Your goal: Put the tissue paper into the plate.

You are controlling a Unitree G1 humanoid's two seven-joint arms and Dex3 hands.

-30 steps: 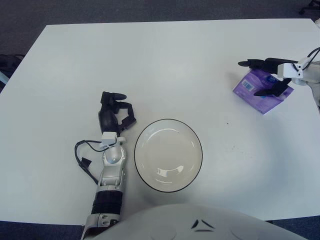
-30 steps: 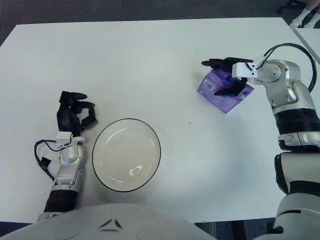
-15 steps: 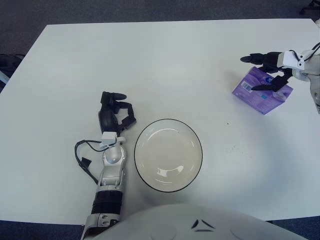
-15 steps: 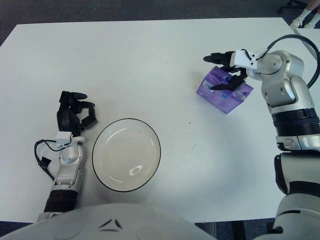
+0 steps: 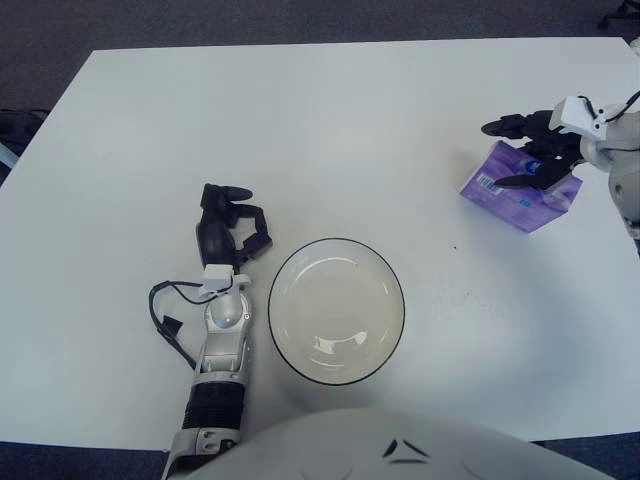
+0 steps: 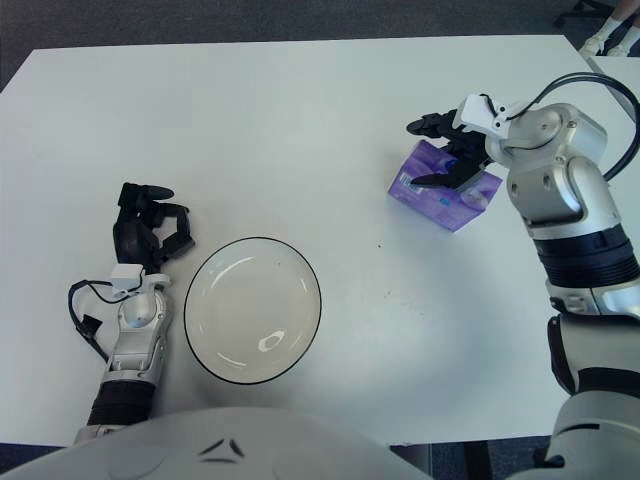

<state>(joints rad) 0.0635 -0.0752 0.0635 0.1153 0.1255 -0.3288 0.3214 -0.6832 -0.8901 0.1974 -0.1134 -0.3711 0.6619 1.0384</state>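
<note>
Purple soft tissue pack (image 6: 444,189) now nudged plate-ward under spread, unclamped right hand (image 6: 446,152); grasp pending, white black-rimmed plate (image 6: 253,309) empty.

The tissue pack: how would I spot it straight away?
Look at the white table, then its right side, where the right hand spreads its dark fingers over the tissue pack. It is the only purple thing, well apart from the round plate.

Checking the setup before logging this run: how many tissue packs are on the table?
1. The purple tissue pack lies at the table's right side, under the right hand, well right of the plate. Nothing seems hidden.
</note>
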